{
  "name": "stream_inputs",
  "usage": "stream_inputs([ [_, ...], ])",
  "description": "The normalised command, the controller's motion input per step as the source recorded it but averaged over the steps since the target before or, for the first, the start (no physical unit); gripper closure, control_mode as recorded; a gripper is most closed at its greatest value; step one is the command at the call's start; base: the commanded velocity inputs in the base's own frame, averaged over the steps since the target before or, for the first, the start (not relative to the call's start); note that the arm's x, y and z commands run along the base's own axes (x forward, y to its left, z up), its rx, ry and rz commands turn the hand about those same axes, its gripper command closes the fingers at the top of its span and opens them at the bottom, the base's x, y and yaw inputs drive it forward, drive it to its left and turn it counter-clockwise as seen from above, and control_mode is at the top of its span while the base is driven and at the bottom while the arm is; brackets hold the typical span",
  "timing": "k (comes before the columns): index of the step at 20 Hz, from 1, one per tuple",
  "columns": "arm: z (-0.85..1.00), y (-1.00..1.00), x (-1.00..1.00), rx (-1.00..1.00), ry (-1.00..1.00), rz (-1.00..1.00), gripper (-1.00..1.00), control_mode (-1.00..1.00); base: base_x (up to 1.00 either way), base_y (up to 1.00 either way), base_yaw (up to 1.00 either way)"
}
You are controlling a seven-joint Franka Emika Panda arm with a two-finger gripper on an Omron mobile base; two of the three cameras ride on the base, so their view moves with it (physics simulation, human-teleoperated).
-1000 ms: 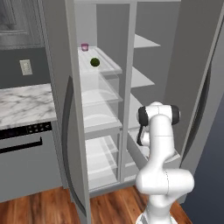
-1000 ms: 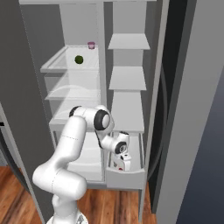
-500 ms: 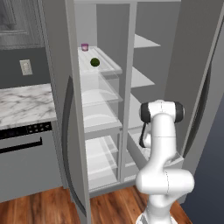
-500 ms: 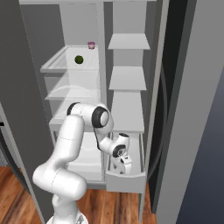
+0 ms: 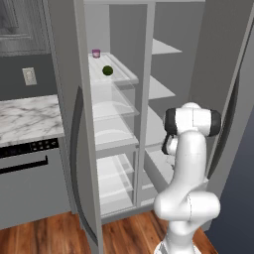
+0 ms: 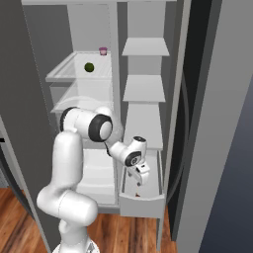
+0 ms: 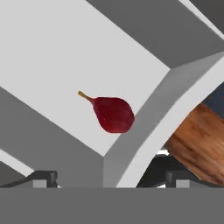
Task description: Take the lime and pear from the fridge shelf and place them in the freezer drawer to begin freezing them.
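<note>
The small dark green round lime (image 5: 107, 70) sits on the translucent whitish fridge shelf (image 5: 121, 74), near a small pink-purple cup (image 5: 96, 53). Down in the shallow pale grey freezer drawer (image 6: 143, 201) lies the dark red teardrop pear (image 7: 112, 114), its long axis slanting, its yellowish stem pointing up-left in the hand view. The two-finger gripper (image 6: 140, 179) hangs above it, fingers spread and holding nothing; from the base its tips are hard to make out.

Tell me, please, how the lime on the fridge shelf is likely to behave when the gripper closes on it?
The lime looks ball-shaped, so it probably rolls if nudged on the flat fridge shelf. Its smooth round skin may slip between narrow fingertips.
</note>
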Motion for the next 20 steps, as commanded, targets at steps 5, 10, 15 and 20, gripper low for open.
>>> stream_inputs([
  [5,1.0,0.06,0.0,0.0,-0.16,0.0,-1.0,-1.0,0.0,0.0,0.0],
  [10,1.0,0.19,-0.01,0.0,-0.13,0.0,-1.0,-1.0,0.0,0.0,0.0],
  [15,0.88,0.35,-0.39,-0.02,-0.1,0.0,-1.0,-1.0,0.0,0.0,0.0],
  [20,0.79,0.49,-0.65,-0.07,-0.08,0.0,-1.0,-1.0,0.0,0.0,0.0],
])
